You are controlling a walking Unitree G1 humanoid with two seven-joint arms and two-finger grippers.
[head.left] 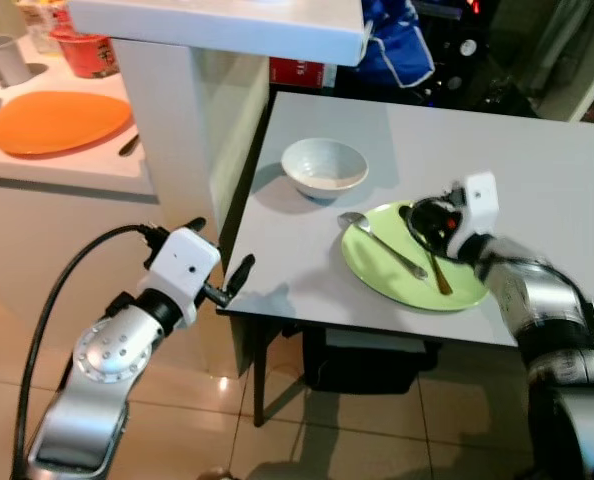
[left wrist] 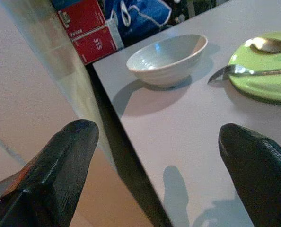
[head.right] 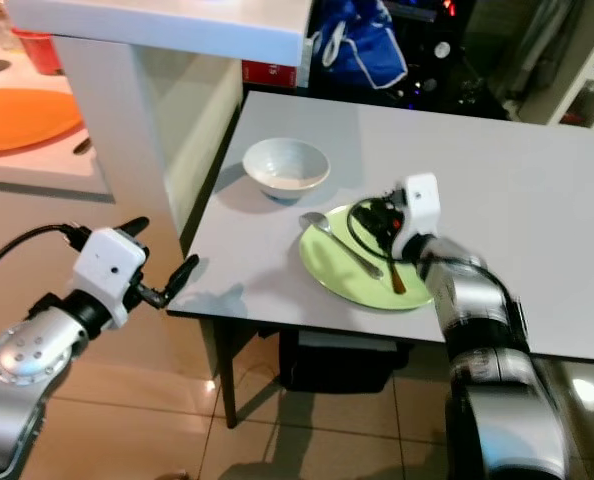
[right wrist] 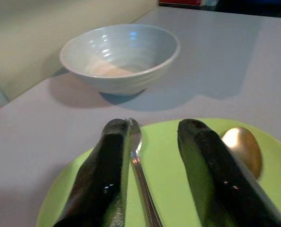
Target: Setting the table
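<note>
Right wrist view: right claw (right wrist: 150,142) parted over green plate (right wrist: 169,156), beside fork (right wrist: 139,175).

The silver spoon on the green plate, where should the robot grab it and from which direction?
Probably by the handle, from above. The silver spoon lies flat across the green plate, its bowl inside the rim. The right gripper is open over the plate, one finger beside the spoon.
</note>
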